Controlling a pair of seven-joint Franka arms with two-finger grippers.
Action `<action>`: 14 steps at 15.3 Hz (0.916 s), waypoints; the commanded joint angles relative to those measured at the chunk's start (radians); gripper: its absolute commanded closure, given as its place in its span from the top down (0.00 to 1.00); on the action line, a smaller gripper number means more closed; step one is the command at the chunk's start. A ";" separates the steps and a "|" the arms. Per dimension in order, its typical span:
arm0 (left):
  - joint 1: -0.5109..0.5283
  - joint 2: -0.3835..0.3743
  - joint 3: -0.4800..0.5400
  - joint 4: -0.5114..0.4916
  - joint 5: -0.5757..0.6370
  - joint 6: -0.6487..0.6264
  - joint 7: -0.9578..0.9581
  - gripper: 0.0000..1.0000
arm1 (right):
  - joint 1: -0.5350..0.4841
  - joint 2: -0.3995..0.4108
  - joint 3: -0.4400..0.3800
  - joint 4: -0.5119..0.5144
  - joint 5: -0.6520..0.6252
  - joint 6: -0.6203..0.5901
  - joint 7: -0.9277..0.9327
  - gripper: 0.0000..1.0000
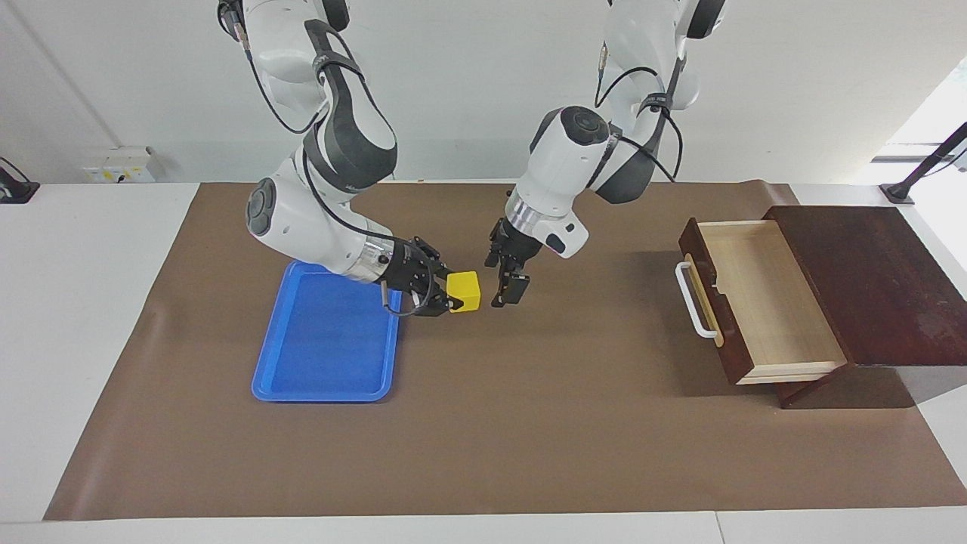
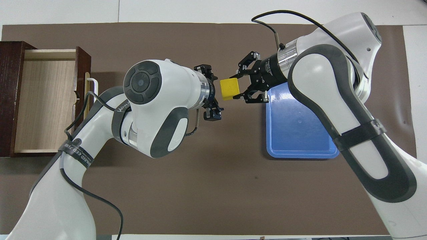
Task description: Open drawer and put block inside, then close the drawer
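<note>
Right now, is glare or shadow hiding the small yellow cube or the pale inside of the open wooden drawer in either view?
Facing view: small yellow cube evenly lit in the right gripper; open wooden drawer bright inside, shadow only on the mat underneath. Overhead view: soft sheen on the blue plastic tray; cube and drawer unobscured.

Bright yellow block (image 1: 464,292) near the centre in the facing view — plain, no pattern. Blue tray (image 1: 325,391) at 8 o'clock. Dark brown drawer (image 1: 759,302) at 3 o'clock — pale wood-grain inside, white handle (image 1: 693,299). Brown mat (image 1: 529,438), white table (image 1: 75,302).
</note>
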 commanded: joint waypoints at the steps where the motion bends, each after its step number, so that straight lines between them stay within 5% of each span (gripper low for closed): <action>1: -0.032 0.019 0.015 0.021 -0.028 0.038 -0.025 1.00 | 0.012 0.001 -0.004 0.007 0.027 0.006 0.024 0.00; 7: -0.041 0.021 0.015 0.007 -0.045 0.099 -0.060 0.98 | 0.012 0.001 -0.004 0.007 0.026 0.005 0.024 0.00; 9: -0.043 0.019 0.015 0.002 -0.045 0.090 -0.060 0.62 | 0.012 0.001 -0.004 0.007 0.026 0.003 0.022 0.00; 11: -0.044 0.019 0.017 -0.002 -0.042 0.088 -0.058 0.15 | 0.011 0.001 -0.004 0.007 0.024 0.000 0.021 0.00; 12: -0.044 0.019 0.017 -0.004 -0.042 0.090 -0.055 0.02 | 0.011 0.001 -0.004 0.007 0.024 0.003 0.021 0.00; 14: -0.043 0.019 0.017 -0.004 -0.041 0.079 -0.049 0.00 | 0.011 0.000 -0.004 0.007 0.024 0.000 0.021 0.00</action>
